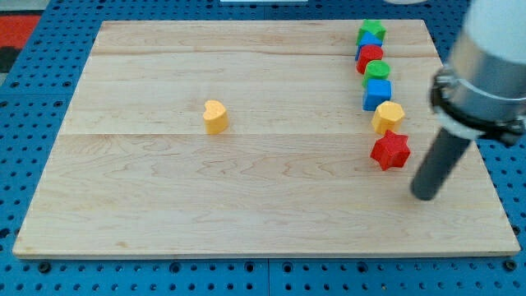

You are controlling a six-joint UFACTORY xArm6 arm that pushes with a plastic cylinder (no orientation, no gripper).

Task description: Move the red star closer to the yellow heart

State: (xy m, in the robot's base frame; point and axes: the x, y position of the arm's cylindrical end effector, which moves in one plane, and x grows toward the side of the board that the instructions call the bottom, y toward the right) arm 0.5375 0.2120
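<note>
The red star point(390, 151) lies on the wooden board point(246, 189) at the view's right, at the lower end of a column of blocks. The yellow heart point(215, 116) sits alone near the board's middle, far to the star's left and slightly higher. My tip point(425, 196) rests on the board just to the right of and below the red star, a small gap apart from it.
Above the red star runs a column of blocks: a yellow hexagon point(388, 116) touching the star, a blue cube point(377, 92), a green round block point(377, 70), a red block point(370, 57), a blue block point(367, 41), and a green star point(371, 30). The board's right edge is close behind my tip.
</note>
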